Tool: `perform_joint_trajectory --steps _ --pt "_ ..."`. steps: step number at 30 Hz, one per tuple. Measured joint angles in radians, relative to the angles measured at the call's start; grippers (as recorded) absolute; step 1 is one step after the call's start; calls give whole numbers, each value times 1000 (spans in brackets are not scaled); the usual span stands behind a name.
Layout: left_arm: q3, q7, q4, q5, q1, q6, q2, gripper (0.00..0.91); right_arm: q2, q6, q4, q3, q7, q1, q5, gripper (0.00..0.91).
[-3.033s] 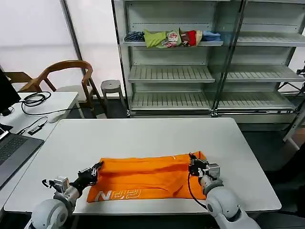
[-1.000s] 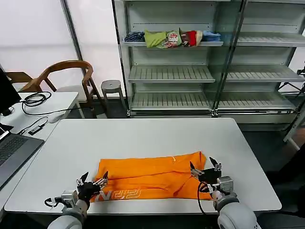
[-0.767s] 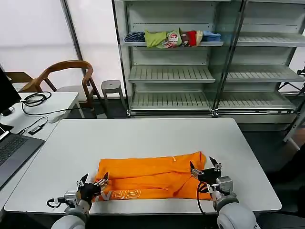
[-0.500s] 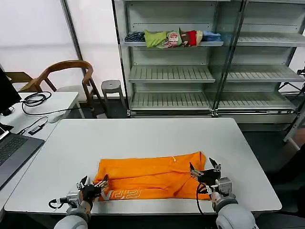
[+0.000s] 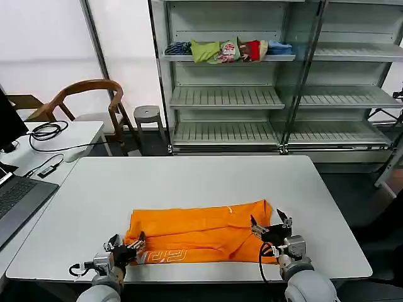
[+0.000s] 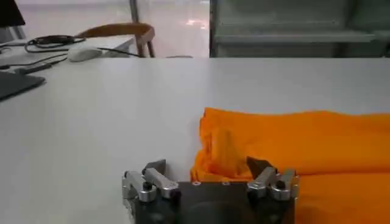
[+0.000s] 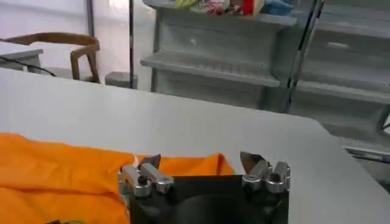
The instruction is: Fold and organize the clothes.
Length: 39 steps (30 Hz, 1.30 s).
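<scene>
The clothes, one orange T-shirt point(image 5: 198, 228), lie folded into a long band near the table's front edge, pale lettering point(image 5: 160, 256) on the near strip. My left gripper point(image 5: 126, 240) stands open low at the shirt's near left corner. In the left wrist view the left gripper point(image 6: 206, 165) has the bunched edge of the orange T-shirt point(image 6: 292, 140) just ahead, between its spread fingers. My right gripper point(image 5: 269, 220) is open at the shirt's near right corner. In the right wrist view the right gripper point(image 7: 200, 161) has a corner of the orange T-shirt point(image 7: 61, 176) ahead of its tips.
The white table point(image 5: 189, 179) is bare behind the shirt. A laptop point(image 5: 16, 201) and cables lie on a side table at the left, beside a wooden chair point(image 5: 88, 100). Metal shelving point(image 5: 227, 97) at the back holds a row of bunched garments point(image 5: 227, 50).
Three seconds ago both grippers sat on the shirt's ends. They have since opened and drawn back toward the near edge. The left one has edged back in to the shirt's corner.
</scene>
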Motion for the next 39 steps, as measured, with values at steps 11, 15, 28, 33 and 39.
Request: perform_joint_trajectory --steps 11,15,28,33,39 --pt "20 6 7 19 -4 -1 -7 30 -1 -1 2 3 -1 -4 -4 907" --pt "23 8 7 25 -2 -2 -10 30 -1 -2 1 3 -1 -3 -4 907" --pt "14 29 15 47 0 -1 -12 20 -6 -2 -3 0 -2 2 -5 907" --pt "-13 42 4 66 15 9 -1 10 -10 -2 -3 0 -3 8 -5 907" --pt "-71 37 -9 78 35 28 22 10 -17 -2 -8 -1 -5 18 -4 907"
